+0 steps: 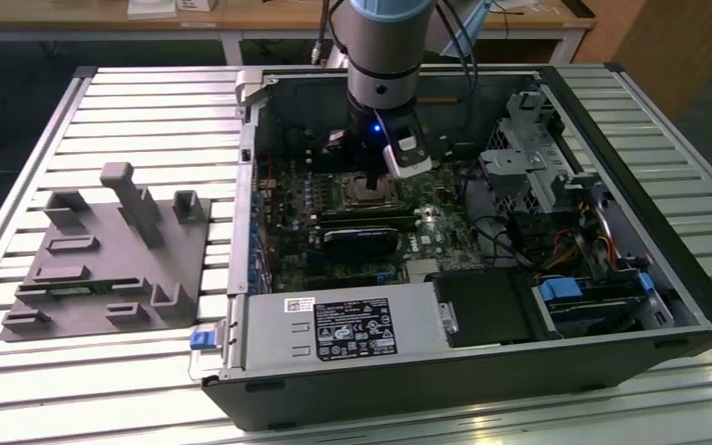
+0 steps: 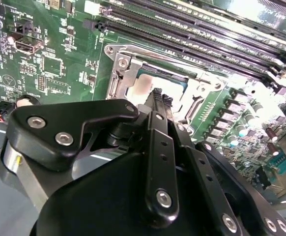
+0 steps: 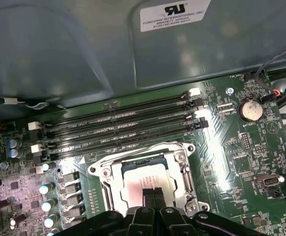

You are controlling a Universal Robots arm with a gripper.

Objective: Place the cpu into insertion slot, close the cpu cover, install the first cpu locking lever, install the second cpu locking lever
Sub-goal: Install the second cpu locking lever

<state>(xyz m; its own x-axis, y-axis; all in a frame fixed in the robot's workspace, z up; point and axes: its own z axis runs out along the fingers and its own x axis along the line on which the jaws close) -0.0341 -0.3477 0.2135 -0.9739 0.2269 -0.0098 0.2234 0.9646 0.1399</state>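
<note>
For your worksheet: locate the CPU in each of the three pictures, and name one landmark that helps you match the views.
Exterior view: cpu in the socket under the gripper.
First wrist view, beyond the fingertips.
Second wrist view, inside the metal frame.
Shared landmark: the long memory slots beside the socket.

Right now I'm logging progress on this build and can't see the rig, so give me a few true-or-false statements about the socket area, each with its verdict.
1. The cpu lies in the insertion slot. True.
2. The gripper hangs over the grey fixture block outside the case. False: it is inside the computer case, its fingertips together over the cpu.
3. The cpu cover frames the cpu, whose pale face shows through its window. True.
4. The long memory slots beside the socket hold black modules. False: they look empty in both wrist views.
5. The gripper carries a memory stick. False: nothing shows between its fingers.
</note>
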